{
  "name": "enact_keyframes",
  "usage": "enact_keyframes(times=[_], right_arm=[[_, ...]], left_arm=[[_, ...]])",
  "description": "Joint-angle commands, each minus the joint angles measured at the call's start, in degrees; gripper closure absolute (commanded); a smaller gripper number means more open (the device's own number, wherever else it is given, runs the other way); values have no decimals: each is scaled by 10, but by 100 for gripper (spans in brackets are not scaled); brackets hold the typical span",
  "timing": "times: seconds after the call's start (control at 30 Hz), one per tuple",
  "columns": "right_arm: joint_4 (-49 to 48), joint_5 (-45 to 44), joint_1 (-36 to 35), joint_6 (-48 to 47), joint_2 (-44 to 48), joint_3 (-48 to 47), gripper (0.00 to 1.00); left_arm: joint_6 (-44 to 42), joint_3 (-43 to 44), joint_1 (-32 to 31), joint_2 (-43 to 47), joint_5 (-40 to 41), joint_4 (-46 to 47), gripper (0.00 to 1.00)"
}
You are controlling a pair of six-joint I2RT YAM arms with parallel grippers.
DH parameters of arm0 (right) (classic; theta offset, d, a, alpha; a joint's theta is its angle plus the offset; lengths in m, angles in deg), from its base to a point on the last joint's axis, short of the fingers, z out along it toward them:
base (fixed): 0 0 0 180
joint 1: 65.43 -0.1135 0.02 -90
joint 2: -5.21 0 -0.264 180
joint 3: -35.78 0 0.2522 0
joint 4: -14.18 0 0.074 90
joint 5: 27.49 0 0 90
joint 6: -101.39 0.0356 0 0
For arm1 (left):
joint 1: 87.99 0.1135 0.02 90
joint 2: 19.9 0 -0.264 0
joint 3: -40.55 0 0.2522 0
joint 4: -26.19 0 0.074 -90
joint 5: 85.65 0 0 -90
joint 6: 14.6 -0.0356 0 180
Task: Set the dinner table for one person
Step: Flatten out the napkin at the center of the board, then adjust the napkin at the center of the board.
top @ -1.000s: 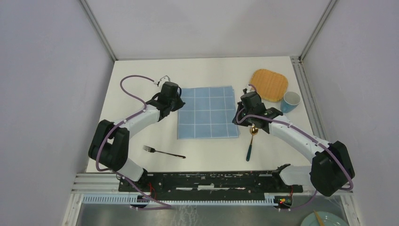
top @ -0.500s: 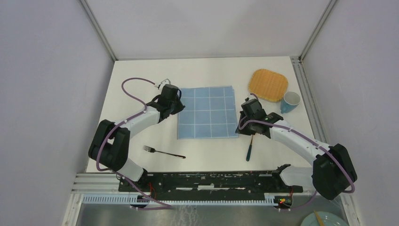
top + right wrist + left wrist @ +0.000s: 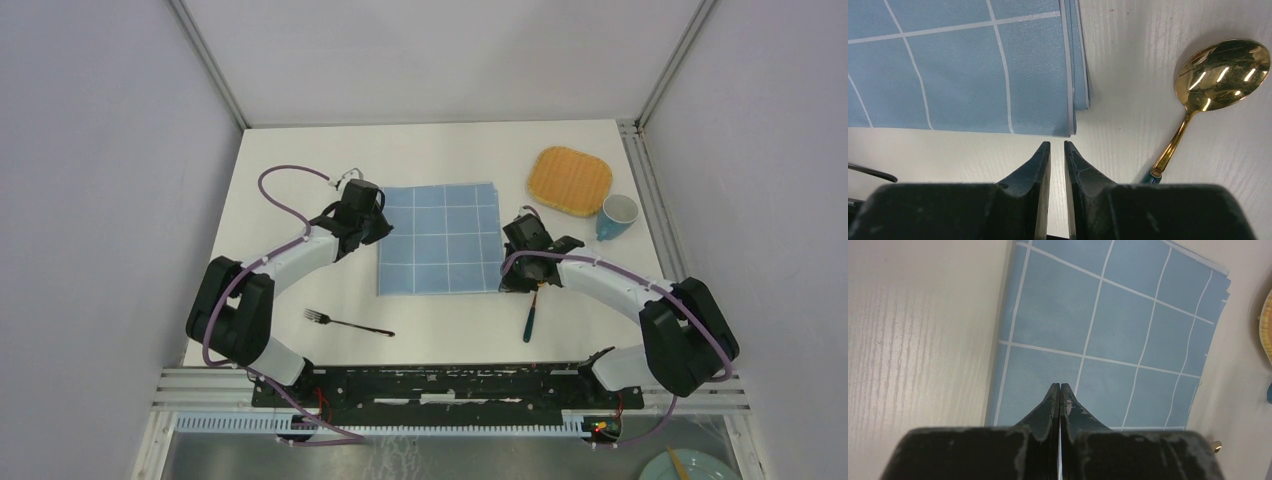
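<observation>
Since a second ago, the right claw [image 3: 519,283] has pulled nearer, to the blue checked cloth's [image 3: 441,238] near right corner, fingers almost shut, holding nothing. Left claw [image 3: 385,222] is pressed closed at the cloth's left edge. White desk [image 3: 300,170] fills the workspace, long axis left-right. Gold spoon [image 3: 1218,80] lies bowl-far, beside the cloth.

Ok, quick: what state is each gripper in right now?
Left gripper: shut, empty, over the blue checked cloth.
Right gripper: almost shut, holding nothing.
</observation>
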Motion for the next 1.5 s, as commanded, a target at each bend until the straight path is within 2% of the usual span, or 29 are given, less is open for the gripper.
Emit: enact_keyframes(times=[0.0,0.5,0.7,0.73,0.87,0.9,1.03,1.23,1.47], right_arm=[[-14,-21,-2,2,-4,-11,79],[-39,-34,1,6,-53,-23,77],[-55,-25,1,8,-71,-31,73],[-57,-23,2,8,-73,-32,74],[-61,-19,1,11,-74,-32,99],[-59,-19,2,11,-74,-32,100],[-41,-38,1,7,-62,-41,100],[8,-116,1,-12,-4,-67,100],[26,-127,2,-28,-36,-102,100]], left_arm=[[2,5,-3,15,-5,0,98],[1,4,-4,9,-6,5,98],[1,3,-4,7,-7,5,98],[1,3,-4,7,-7,5,98],[1,3,-4,7,-7,4,98],[1,3,-4,7,-6,4,98],[3,3,-4,4,-6,6,98],[5,3,-4,0,-9,11,98],[5,9,-6,-10,-12,13,98]])
